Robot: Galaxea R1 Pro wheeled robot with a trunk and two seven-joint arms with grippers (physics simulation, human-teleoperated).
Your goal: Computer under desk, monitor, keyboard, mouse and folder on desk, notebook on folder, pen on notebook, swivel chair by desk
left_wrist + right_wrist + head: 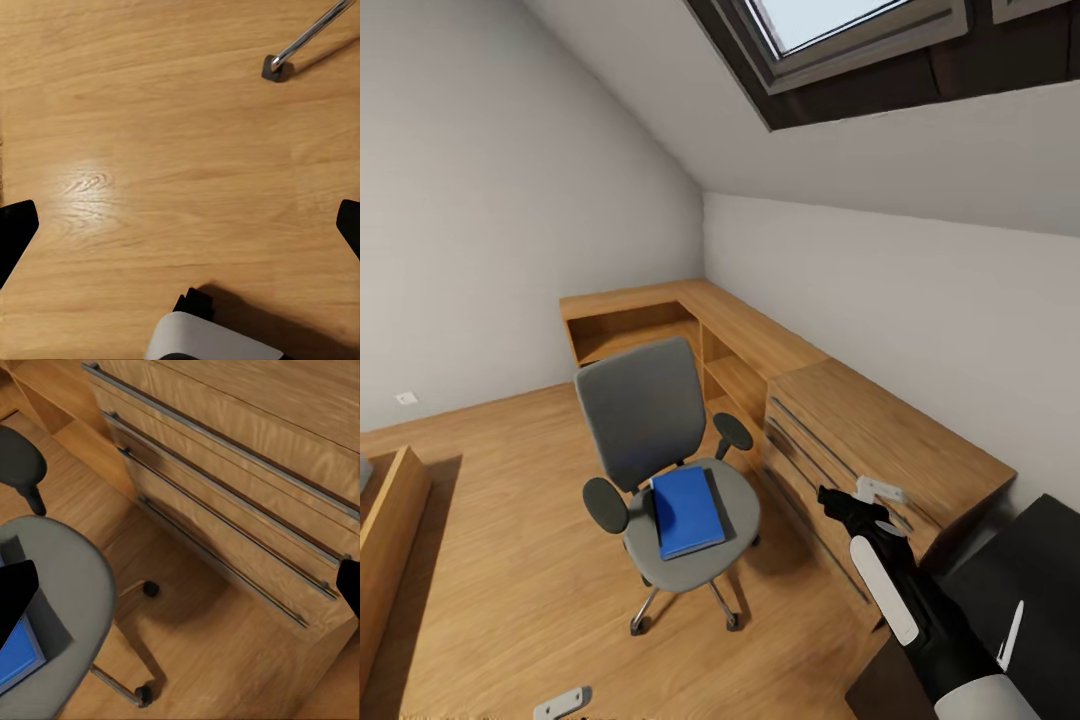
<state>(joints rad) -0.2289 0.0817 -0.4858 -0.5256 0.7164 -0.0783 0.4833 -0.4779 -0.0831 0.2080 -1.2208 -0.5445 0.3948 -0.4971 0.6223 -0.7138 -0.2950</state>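
— The folder (687, 511) is the blue thing lying flat on the swivel chair (660, 470) seat, just beside the wooden surface (880, 425) with the drawers.

— And the right pincer (857, 497)?

— Hanging in the air between the seat and the drawer fronts, not touching either. In its own camera the dark fingertips (15, 592) sit wide at the two edges, so I'd call it spread apart, holding nothing. The left pincer (180, 225) is likewise parted, pointing at the bare floor (150, 135).

— So how should it go about the pick?

— I'd come in over the seat from the open side, clear of the armrest (732, 432), and pinch the folder's near edge gently. That chair is on casters; a hard push would probably roll it away.
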